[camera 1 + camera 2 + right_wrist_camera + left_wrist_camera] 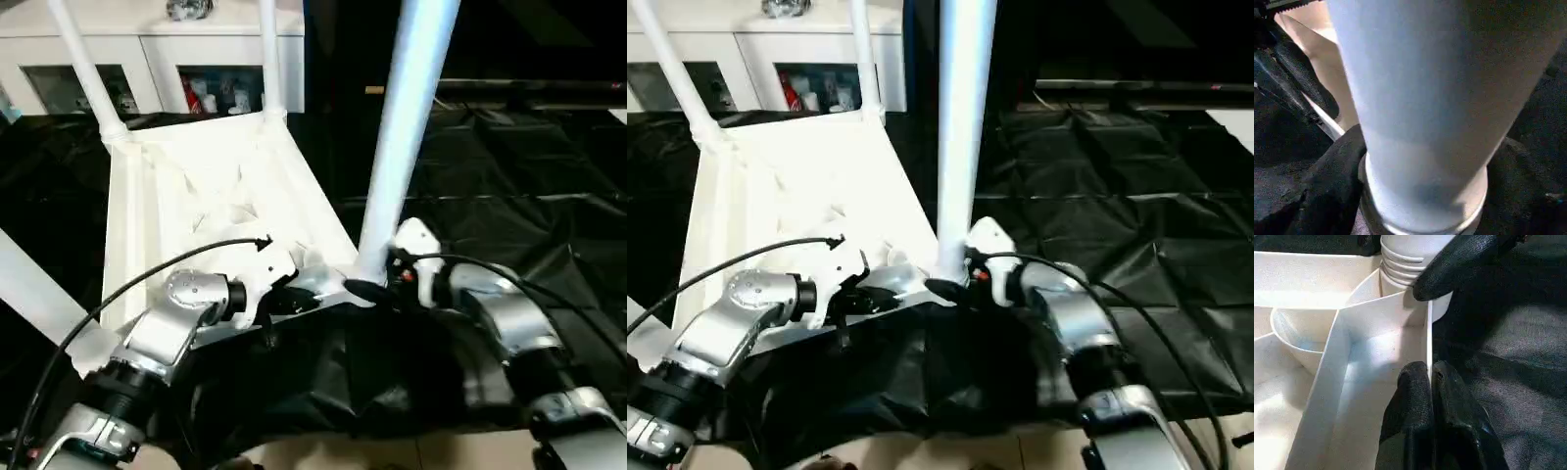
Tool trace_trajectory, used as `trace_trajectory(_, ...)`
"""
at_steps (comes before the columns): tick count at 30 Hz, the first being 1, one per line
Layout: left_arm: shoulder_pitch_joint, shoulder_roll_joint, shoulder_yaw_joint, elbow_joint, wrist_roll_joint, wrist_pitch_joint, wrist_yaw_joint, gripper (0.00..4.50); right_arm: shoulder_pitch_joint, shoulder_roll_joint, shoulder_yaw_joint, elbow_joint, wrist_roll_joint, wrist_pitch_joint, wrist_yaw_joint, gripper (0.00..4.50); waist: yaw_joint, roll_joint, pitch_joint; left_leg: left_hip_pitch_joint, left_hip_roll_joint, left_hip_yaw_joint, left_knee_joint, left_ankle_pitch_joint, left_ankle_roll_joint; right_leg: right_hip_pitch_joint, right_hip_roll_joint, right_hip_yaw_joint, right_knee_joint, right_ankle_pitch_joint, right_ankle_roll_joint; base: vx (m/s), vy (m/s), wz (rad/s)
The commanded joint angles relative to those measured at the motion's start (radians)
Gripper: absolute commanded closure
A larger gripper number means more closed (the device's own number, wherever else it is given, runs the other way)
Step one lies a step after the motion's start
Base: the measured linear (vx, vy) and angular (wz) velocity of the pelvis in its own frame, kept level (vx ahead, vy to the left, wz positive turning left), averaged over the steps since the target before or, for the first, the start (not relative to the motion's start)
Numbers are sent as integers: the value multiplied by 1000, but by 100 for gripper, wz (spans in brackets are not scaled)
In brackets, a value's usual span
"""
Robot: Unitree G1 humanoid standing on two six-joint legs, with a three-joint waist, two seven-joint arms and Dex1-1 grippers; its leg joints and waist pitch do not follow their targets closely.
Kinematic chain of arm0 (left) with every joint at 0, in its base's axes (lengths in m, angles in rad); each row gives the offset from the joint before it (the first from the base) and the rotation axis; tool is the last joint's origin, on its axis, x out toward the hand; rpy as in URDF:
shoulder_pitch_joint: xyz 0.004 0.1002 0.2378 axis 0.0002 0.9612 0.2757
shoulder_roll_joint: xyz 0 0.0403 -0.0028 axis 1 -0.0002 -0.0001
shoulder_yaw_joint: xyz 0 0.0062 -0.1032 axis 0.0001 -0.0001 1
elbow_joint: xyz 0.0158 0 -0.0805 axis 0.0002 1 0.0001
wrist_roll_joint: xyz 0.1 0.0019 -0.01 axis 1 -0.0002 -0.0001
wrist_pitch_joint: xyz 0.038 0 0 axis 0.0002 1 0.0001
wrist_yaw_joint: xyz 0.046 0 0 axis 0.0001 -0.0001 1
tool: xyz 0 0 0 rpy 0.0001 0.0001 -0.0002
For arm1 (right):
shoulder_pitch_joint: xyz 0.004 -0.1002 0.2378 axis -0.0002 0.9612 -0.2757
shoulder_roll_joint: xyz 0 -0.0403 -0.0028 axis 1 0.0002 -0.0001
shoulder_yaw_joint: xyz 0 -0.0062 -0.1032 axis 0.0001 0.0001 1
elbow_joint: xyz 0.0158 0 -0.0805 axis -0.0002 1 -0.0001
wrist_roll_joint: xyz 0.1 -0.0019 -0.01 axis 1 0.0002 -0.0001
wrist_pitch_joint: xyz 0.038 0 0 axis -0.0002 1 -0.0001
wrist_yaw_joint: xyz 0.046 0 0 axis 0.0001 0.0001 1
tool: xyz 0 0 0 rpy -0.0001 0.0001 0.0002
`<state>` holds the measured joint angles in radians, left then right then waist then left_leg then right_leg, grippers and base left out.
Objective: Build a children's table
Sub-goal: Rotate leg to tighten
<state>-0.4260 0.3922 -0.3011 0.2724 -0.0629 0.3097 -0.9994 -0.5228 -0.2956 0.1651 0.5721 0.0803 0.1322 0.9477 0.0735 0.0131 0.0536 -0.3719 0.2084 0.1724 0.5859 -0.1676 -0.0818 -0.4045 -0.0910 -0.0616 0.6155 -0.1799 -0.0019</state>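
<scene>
On the black-draped desk (549, 176) the top (211, 191) lies upside down; left tool (1431, 382) pinches its rim, right tool (1420, 196) straddles the leg (407, 127), seating it; next, twist down.

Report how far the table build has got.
Done: the table top lies underside up with three legs standing in their sockets. In hand: the left gripper pinches the top's rim while the right gripper straddles the base of the near right leg. Left: seating that leg.
</scene>
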Motion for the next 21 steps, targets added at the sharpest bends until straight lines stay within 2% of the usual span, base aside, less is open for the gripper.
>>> trace_trajectory(1, -1, 2, 3, 21, 0, -6, -5, 450, -8, 10, 1, 9, -2, -10, -10, 130, 4, -14, -65, 6, 12, 3, -68, -239, 28, 48, -42, 35, -76, -265, -192, 0, 0, 0)
trace_trajectory(5, -34, -47, 23, 78, 17, -18, 84, 450, -6, 84, -28, 65, -1, -36, -136, 165, -1, -15, -63, 9, 11, 2, -70, -263, 16, 43, -44, 35, -83, -321, -182, 0, 0, 0)
trace_trajectory(6, -57, -86, 36, 111, 27, -20, 152, 450, -11, 124, -50, 99, -4, -37, -229, 165, -6, -13, -59, 11, 10, 3, -71, -277, 9, 39, -43, 36, -88, -355, -174, 0, 0, 0)
trace_trajectory(8, -85, -132, 50, 149, 34, -14, 227, 450, -20, 165, -71, 138, -18, -39, -347, 174, -7, -14, -59, 15, 9, 0, -73, -306, -9, 37, -45, 33, -95, -423, -152, 0, 0, 0)
trace_trajectory(11, -121, -180, 65, 200, 46, -12, 314, 450, -38, 208, -95, 184, -30, -36, -481, 174, -9, -13, -60, 14, 8, -3, -75, -316, -11, 36, -45, 32, -100, -447, -133, 0, 0, 0)
trace_trajectory(12, -143, -210, 72, 233, 49, -17, 358, 450, -52, 237, -111, 212, -35, -37, -564, 175, -8, -9, -59, 16, 7, -1, -74, -314, -13, 32, -45, 33, -102, -440, -133, 0, 0, 0)
trace_trajectory(14, -175, -255, 69, 280, 56, -43, 397, 450, -80, 292, -118, 252, -41, -49, -649, 175, -8, -5, -63, 17, 8, -3, -75, -310, -19, 33, -44, 33, -97, -399, -143, 0, 0, 0)
trace_trajectory(17, -191, -270, 58, 299, 61, -73, 382, 450, -94, 319, -92, 250, -55, -80, -619, 175, -4, -5, -66, 13, 7, -1, -74, -300, -9, 37, -42, 33, -93, -340, -151, 0, 0, 0)
trace_trajectory(19, -190, -265, 51, 297, 62, -96, 343, 450, -94, 319, -79, 242, -60, -115, -576, 175, 1, -11, -69, 6, 7, 1, -72, -261, 8, 44, -43, 34, -86, -276, -161, 0, 0, 0)
trace_trajectory(21, -183, -251, 44, 288, 58, -112, 301, 450, -90, 314, -83, 232, -43, -134, -533, 175, 5, -11, -70, 5, 7, 3, -70, -239, 20, 46, -45, 34, -84, -256, -167, 0, 0, 0)
